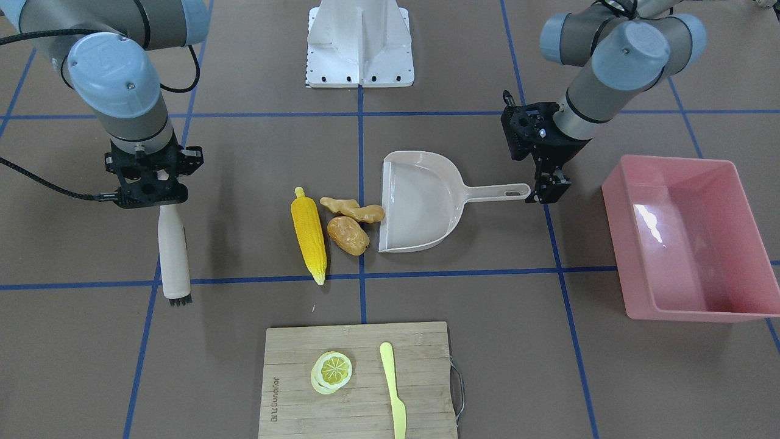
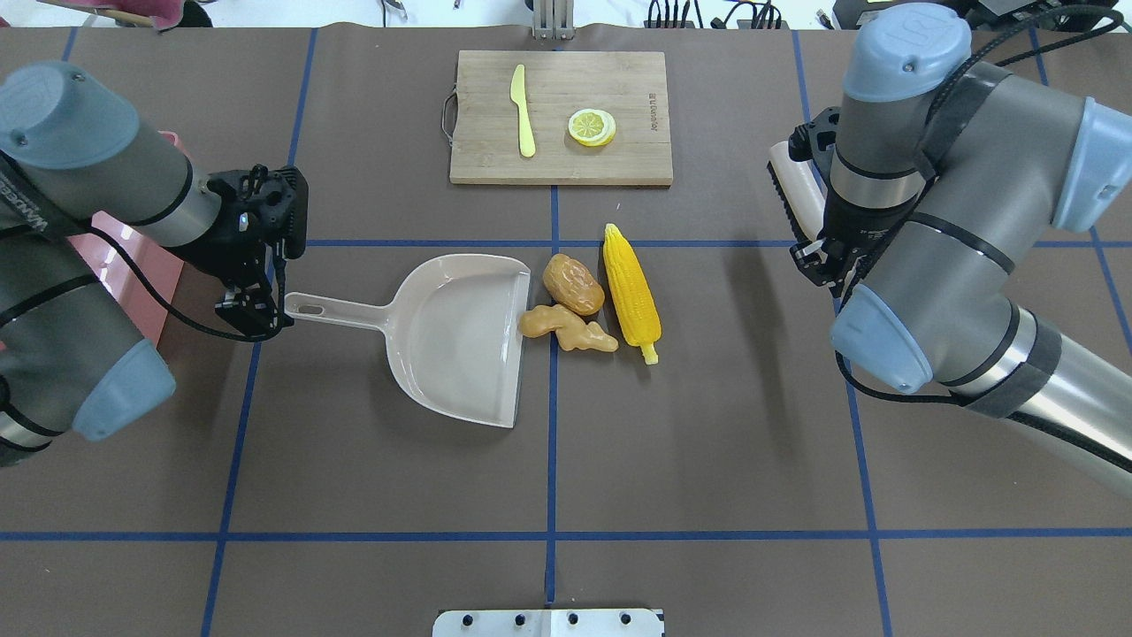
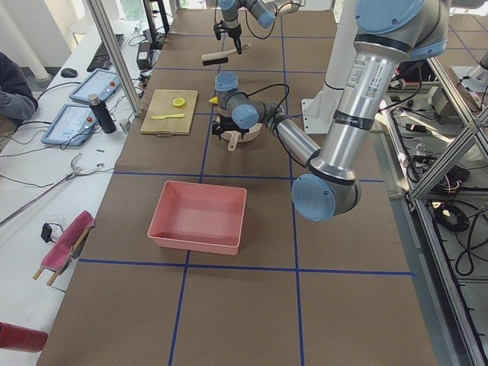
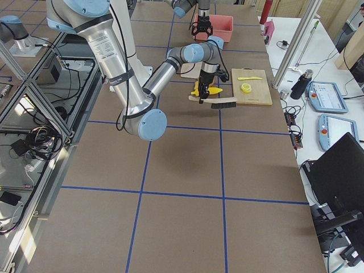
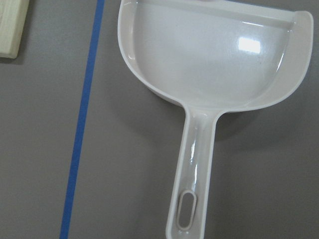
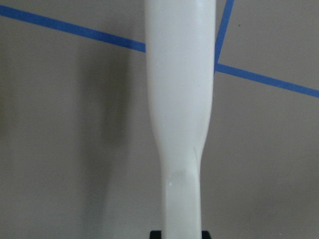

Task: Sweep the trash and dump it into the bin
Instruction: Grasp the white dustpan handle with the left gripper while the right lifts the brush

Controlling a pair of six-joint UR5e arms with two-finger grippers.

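Note:
The yellow corn cob (image 1: 309,235), tan ginger root (image 1: 353,210) and brown potato (image 1: 348,235) lie together on the table, right at the mouth of the beige dustpan (image 1: 420,201). My left gripper (image 1: 546,190) hovers over the end of the dustpan handle (image 5: 192,164) and looks open; its fingers do not show in the left wrist view. My right gripper (image 1: 152,195) is shut on a white-handled brush (image 1: 173,256), held off to the side of the corn. The pink bin (image 1: 634,244) stands empty beyond my left gripper.
A wooden cutting board (image 1: 292,360) with a lemon slice (image 1: 332,371) and a pale yellow knife (image 1: 393,390) lies on the far side of the table from me. The white robot base plate (image 1: 359,42) is at my edge.

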